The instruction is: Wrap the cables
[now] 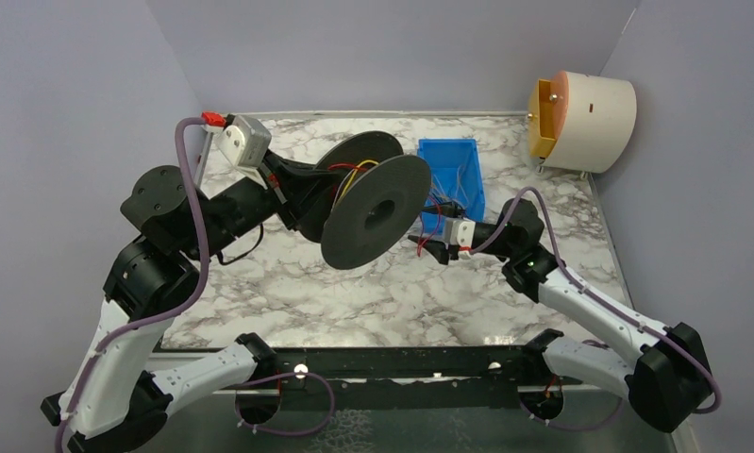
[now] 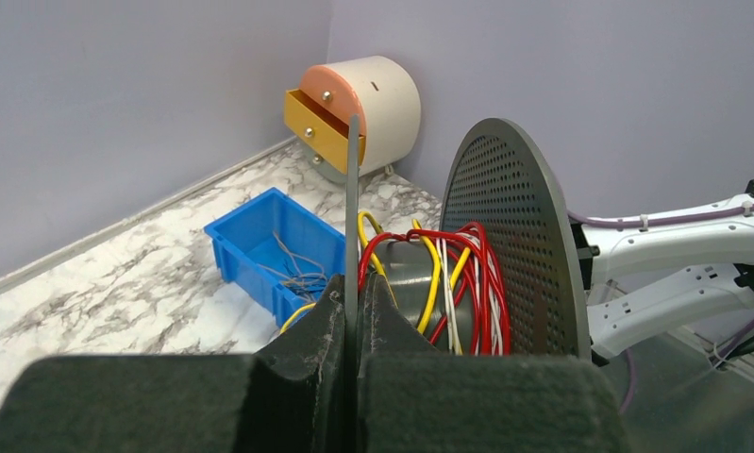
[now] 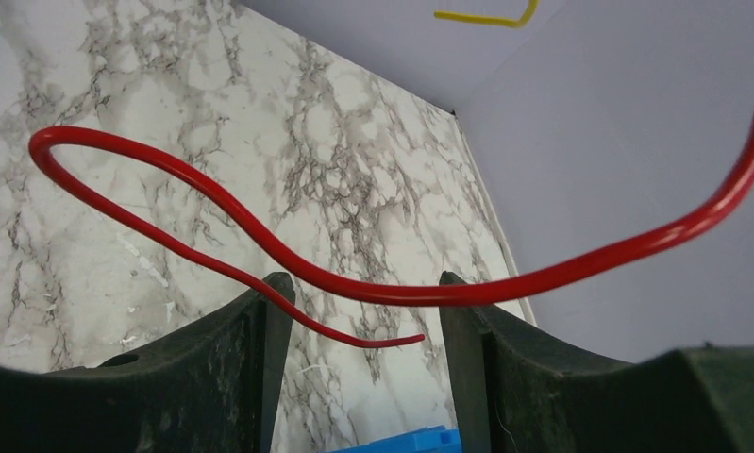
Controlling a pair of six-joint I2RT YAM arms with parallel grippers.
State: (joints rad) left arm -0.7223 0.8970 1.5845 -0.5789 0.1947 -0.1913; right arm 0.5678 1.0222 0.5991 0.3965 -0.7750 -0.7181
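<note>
Top view. The spool (image 1: 377,212) is held up off the desk (image 1: 288,283), tilted, its two black flanges facing near-right. The left hand (image 1: 305,193) reaches in from the left and grips it. The cables (image 1: 349,175), red and yellow, are looped around the core between the flanges, and a few strands trail right toward the bin (image 1: 453,156). The right hand (image 1: 422,245) is held well above the desk, just right of the spool and near the bin's near corner. A round drawer unit (image 1: 585,118) stands at the far right.

Left wrist view. The left hand (image 2: 354,321) is clamped tight on the thin edge of one flange. The other, perforated flange of the spool (image 2: 514,236) stands to the right. The cables (image 2: 458,283) lie on the core as red, yellow and white turns. Beyond them the bin (image 2: 250,269) holds thin loose wires. The drawer unit (image 2: 373,104) has its yellow drawer pulled out.

Right wrist view. The right hand (image 3: 365,283) has its jaws partway apart, gripping nothing. A red cable (image 3: 259,241) crosses the gap at the fingertips, loops left over the desk (image 3: 118,85) and doubles back, its free end lying between the fingers. A yellow cable (image 3: 486,17) shows at the top edge.
</note>
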